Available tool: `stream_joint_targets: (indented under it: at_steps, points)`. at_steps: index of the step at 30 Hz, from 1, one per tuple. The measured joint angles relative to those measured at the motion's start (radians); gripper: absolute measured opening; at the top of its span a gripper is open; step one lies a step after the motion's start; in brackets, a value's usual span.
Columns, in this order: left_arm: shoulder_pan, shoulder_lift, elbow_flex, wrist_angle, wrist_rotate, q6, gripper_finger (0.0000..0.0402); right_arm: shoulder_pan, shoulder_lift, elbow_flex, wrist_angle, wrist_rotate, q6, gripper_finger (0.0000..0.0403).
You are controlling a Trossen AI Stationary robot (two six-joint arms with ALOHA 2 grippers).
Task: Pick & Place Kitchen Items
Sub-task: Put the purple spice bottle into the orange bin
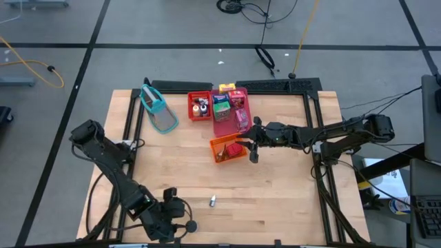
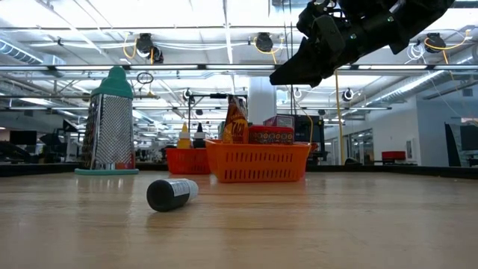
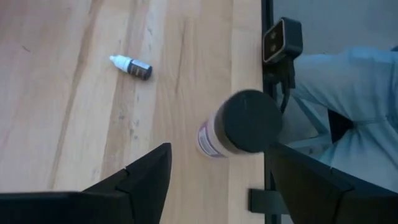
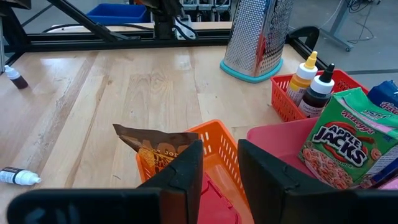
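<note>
Left claw point(image 3: 211, 180) sits at the near edge of the bench point(image 1: 275, 200), fingers spread wide. A small jar with a dark cap point(image 3: 239, 127) lies between and just ahead of the fingertips, not pinched; from these views I can't tell whether it's resting on the bench or dropping. Looks like a release or a pre-grasp. To do it well: keep the jaws spread, centre them over the jar body below the cap, come straight down, close only once both pads flank it. It's close to the bench edge, so a sideways nudge could roll it off.

A tiny white-tipped dropper bottle point(image 3: 132, 66) lies on its side further ahead of the left claw, well apart, alone on open wood.

Right claw point(image 4: 217, 165) hovers directly over the orange tray point(image 4: 217, 146), above its rim, fingers fairly close together with a gap between; nothing visibly pinched. Under and just ahead of it: a brown snack packet point(image 4: 152, 146) standing in the tray and a red box point(image 4: 214, 196) beneath the fingertips. Off to one side, the pink tray point(image 4: 273, 140) holds a green cereal box point(image 4: 339, 146). For a pick here, descend vertically and clear the tray wall.
</note>
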Motion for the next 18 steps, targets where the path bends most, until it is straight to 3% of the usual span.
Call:
stream_joint_targets:
  at_steps: [9,18]
  points:
    - [-0.048,0.0,0.0,0.027,-0.09,-0.033,0.0269,0.0,0.0,0.0,0.0,0.0,0.0,0.0093]
    - [-0.072,0.0,-0.121,0.267,-0.11,-0.075,0.0269,0.0,0.0,0.0,0.0,0.0,0.0,0.0093]
